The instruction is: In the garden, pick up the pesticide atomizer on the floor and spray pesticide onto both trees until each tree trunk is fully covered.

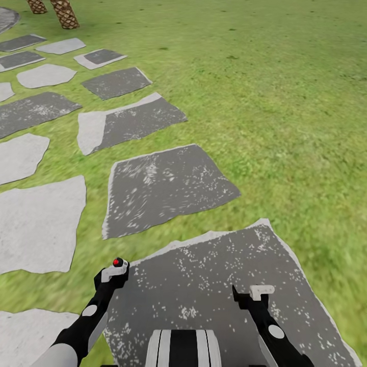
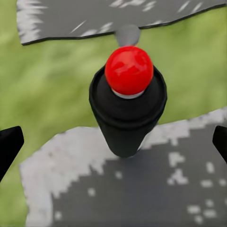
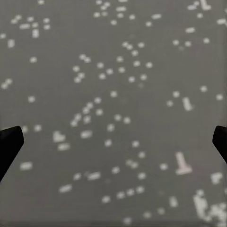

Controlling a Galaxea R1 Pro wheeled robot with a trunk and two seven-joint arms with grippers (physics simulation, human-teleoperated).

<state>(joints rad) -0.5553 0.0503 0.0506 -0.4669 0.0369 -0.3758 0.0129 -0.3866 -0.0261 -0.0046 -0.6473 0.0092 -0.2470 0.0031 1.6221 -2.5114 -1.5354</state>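
- You look down over a path of grey stepping stones [image 1: 168, 191] set in the green lawn [image 1: 285, 102]; the large speckled slab [image 1: 214, 295] lies right under both your arms.
- Your left gripper [image 1: 114, 270] is over the far left corner of this slab, and the atomizer [image 2: 127, 99], a black cylinder with a red round cap, stands between its fingers [image 2: 9, 146].
- I cannot tell if this gripper is grasping the atomizer or only around it.
- Your right gripper [image 1: 257, 294] is over the middle of the slab, fingers spread and holding nothing.
- Two brown scaly trunks [image 1: 63, 12] stand beyond the far end of the path.
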